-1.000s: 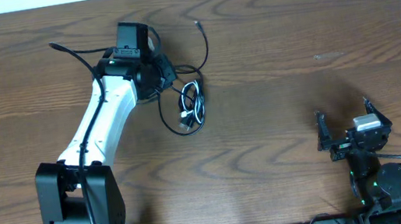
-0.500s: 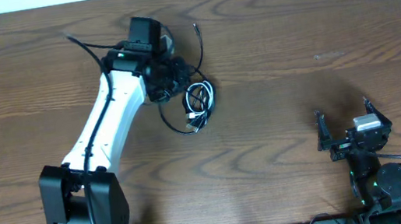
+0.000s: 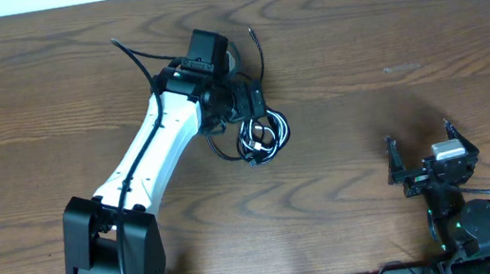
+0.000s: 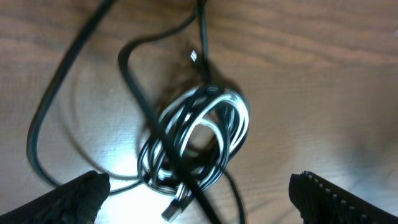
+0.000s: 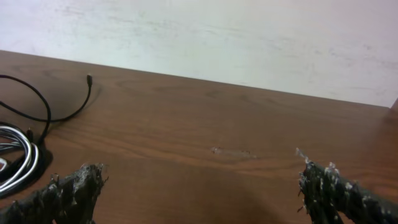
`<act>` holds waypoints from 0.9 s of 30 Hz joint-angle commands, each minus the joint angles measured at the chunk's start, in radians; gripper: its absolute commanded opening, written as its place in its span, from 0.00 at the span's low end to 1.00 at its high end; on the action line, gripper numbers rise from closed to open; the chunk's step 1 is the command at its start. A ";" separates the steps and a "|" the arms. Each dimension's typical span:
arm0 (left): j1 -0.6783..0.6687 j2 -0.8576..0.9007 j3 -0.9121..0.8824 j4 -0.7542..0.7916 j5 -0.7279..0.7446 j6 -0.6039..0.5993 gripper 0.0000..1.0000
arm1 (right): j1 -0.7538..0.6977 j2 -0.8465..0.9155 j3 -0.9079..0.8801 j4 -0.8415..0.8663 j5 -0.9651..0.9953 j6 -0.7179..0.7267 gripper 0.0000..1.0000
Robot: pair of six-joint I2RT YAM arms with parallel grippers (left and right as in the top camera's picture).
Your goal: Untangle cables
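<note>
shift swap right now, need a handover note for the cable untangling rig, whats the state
Left gripper: jaws open, empty, hanging above the black cord and white cord.
Right gripper: jaws open, empty, low by its base on the right, well away from both cords.
Cords: wound together in one loose bundle on the wooden table, with the black cord's free ends trailing out around it.
Done: nothing is separated yet.
Left: work the white cord out of the black one and lay them apart.
</note>
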 commanded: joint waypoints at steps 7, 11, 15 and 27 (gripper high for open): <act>0.001 -0.035 0.026 0.088 -0.013 0.006 0.98 | -0.006 -0.004 -0.002 -0.004 -0.002 -0.011 0.99; 0.001 -0.035 0.026 0.088 -0.013 0.006 0.98 | -0.006 -0.004 -0.002 -0.004 -0.002 -0.011 0.99; 0.001 -0.035 0.026 0.088 -0.013 0.006 0.98 | -0.006 -0.004 -0.002 -0.004 -0.002 -0.011 0.99; 0.001 -0.035 0.026 0.088 -0.013 0.006 0.98 | -0.006 -0.004 -0.002 -0.004 -0.002 -0.011 0.99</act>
